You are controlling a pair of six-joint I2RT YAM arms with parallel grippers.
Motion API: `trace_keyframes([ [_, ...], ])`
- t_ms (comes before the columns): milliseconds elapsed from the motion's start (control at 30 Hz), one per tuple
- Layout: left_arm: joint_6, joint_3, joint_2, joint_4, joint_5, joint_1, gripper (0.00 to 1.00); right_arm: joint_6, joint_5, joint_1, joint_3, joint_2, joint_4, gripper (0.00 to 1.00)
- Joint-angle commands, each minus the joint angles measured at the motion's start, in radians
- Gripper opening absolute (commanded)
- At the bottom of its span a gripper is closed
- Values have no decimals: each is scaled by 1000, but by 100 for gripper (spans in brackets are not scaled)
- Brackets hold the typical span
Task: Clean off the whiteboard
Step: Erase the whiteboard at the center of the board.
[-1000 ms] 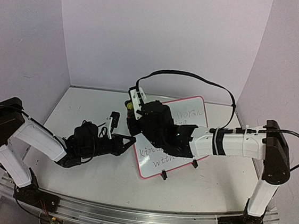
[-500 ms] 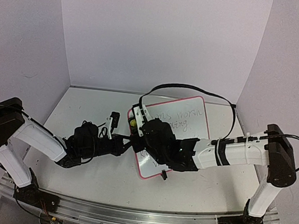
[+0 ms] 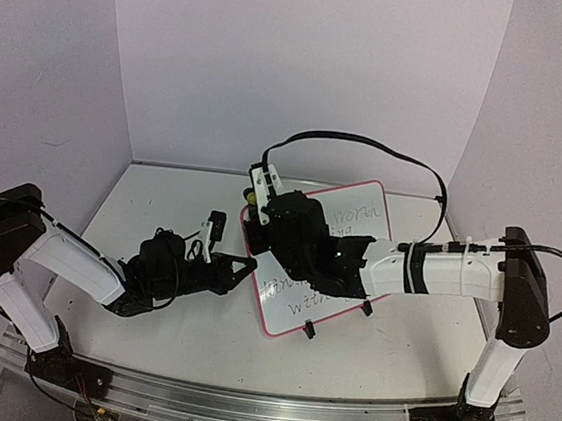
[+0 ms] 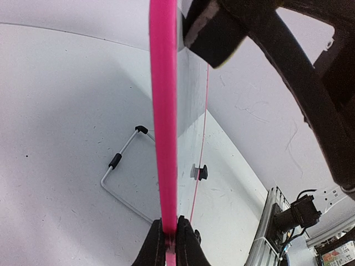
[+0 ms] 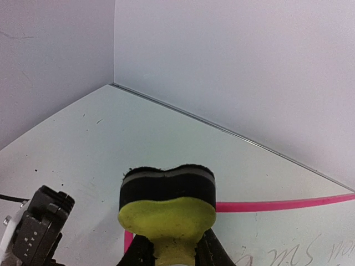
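Whiteboard (image 3: pixel 361 219), glossy, pink-rimmed, edge pinched in left jaws; right jaws squeeze a spongy yellow-black eraser (image 5: pixel 167 200).

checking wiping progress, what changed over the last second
The right hand, shut on the eraser, swept toward the near edge of the whiteboard, then returned to its far left corner. The left hand stays clamped on its left edge; board unmoved, writing remains.

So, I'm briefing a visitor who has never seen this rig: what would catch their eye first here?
The whiteboard, pink-framed with dark writing on it, sits mid-table between the two arms. The left tool pinches the board's frame at its left edge. The right tool holds a yellow-and-black eraser at the board's far left corner.
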Motion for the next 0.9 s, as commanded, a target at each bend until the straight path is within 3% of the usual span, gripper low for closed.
trace_keyframes([
  [0, 45, -2, -25, 16, 31, -22, 0, -29, 1, -26, 24, 9, 4, 0],
  [433, 55, 1, -25, 17, 33, -24, 0, 125, -91, 1, -161, -66, -68, 0],
  [867, 58, 0, -33, 15, 36, -26, 0, 19, 18, 2, 31, 22, -83, 0],
])
